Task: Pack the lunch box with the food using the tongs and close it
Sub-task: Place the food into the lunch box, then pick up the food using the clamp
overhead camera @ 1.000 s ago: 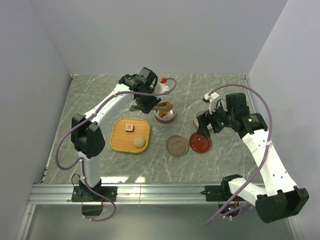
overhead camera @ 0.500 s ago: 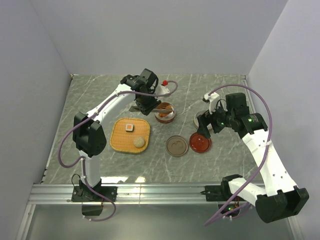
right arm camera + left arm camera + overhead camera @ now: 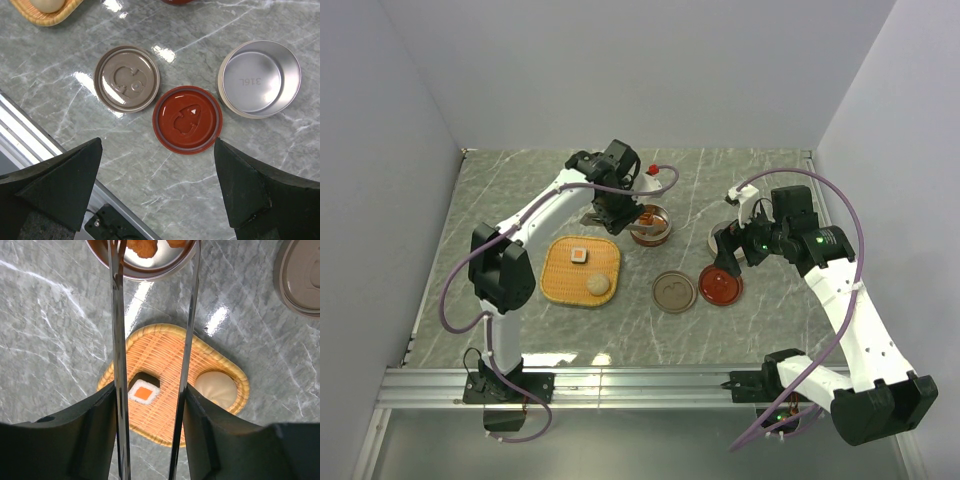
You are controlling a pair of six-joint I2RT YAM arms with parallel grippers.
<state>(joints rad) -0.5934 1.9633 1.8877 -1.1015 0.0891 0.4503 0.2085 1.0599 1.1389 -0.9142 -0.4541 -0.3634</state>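
The left gripper was about half closed on the tongs, with one silver arm lying against each finger. The tong arms were spread apart and reached over the steel bowl, which held the fried nuggets. On the near side of that bowl, the woven tray carried the white square piece, with the pale ball to its near right. The right gripper gaped fully open with nothing in it, hovering above the red lid. The brown lid lay just left of the red one. A second, empty steel bowl stood on its far side.
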